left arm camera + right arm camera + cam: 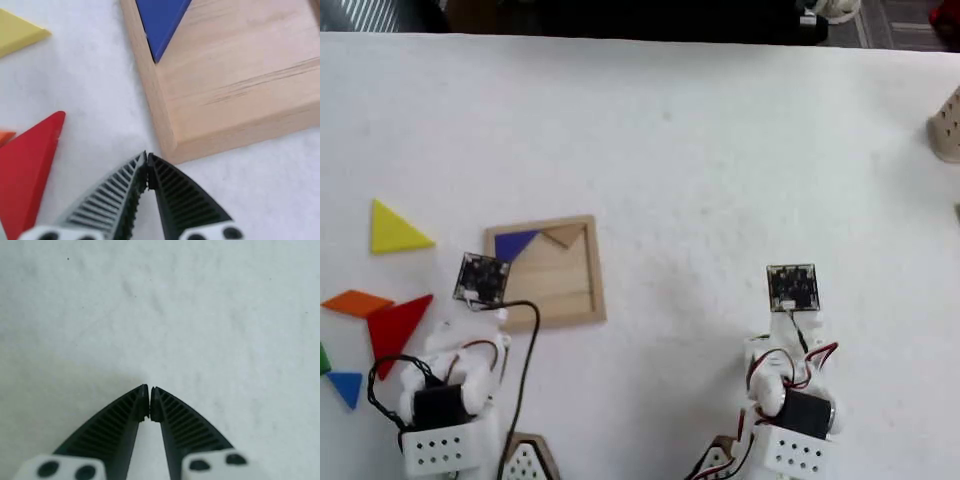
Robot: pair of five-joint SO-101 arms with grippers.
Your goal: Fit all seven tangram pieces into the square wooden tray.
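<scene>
While its jaws press together on nothing, the left gripper point(147, 172) hangs just beside a corner of the tray point(598, 275). A blue piece point(513, 243) lies inside the tray; a yellow triangle point(392, 230), a red triangle point(395, 325) and an orange piece point(358, 302) lie outside on the worktop point(720, 150). The right gripper point(149, 405), likewise closed, hangs well apart.

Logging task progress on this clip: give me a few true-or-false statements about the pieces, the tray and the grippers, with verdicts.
1. A blue piece lies inside the wooden tray. True.
2. The yellow triangle sits in the tray. False: it lies on the table, outside the tray.
3. The left gripper holds the red triangle. False: it is shut on nothing, near the tray's corner; the red triangle lies on the table.
4. The right gripper is shut over bare table. True.
</scene>
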